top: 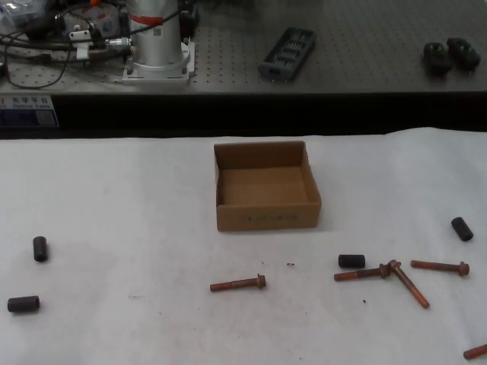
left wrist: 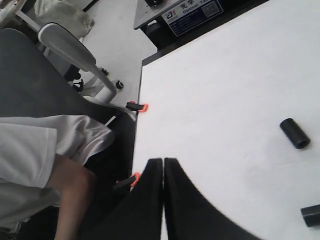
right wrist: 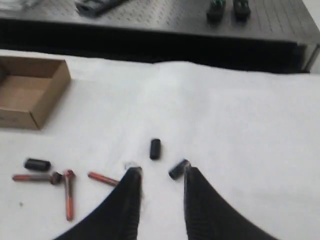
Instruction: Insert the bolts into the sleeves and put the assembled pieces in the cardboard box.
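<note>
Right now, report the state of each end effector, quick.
Left end effector: closed, holding nothing.
Right end effector: open, holding nothing.

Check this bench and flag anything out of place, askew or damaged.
Nothing looks damaged or spilled. The parts lie loose at mixed angles; the only tangle is two bolts touching at their heads, on the near side of the cardboard box and to its right, with a sleeve just beside them. The box sits upright and empty.
</note>
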`<state>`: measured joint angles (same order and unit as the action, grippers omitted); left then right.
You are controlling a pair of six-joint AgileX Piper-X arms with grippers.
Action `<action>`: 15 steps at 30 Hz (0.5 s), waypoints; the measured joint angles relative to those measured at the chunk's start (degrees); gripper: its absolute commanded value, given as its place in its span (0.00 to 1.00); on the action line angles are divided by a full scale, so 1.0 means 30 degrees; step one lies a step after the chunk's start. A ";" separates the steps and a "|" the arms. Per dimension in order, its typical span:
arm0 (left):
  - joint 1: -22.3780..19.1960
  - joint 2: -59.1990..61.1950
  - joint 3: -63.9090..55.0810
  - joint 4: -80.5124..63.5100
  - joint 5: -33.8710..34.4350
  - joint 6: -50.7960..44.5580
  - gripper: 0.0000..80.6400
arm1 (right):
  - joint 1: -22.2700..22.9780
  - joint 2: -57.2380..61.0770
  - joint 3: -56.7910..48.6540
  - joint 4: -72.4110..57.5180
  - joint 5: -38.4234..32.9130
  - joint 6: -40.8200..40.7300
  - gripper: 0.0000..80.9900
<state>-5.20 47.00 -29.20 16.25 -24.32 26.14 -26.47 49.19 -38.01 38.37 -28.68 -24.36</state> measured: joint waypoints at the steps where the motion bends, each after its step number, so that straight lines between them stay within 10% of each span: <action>1: 0.0000 0.0317 -0.0044 -0.0167 0.0443 0.0000 0.01 | 0.0000 0.0368 0.0010 0.0073 0.0182 -0.0061 0.28; 15: 0.0000 0.0800 -0.0061 -0.0727 0.2475 0.0000 0.01 | 0.0000 0.1537 0.0010 -0.0892 0.0492 -0.0170 0.28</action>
<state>-5.20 49.40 -29.39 14.07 -16.89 26.14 -26.47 53.80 -37.98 35.69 -27.20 -24.87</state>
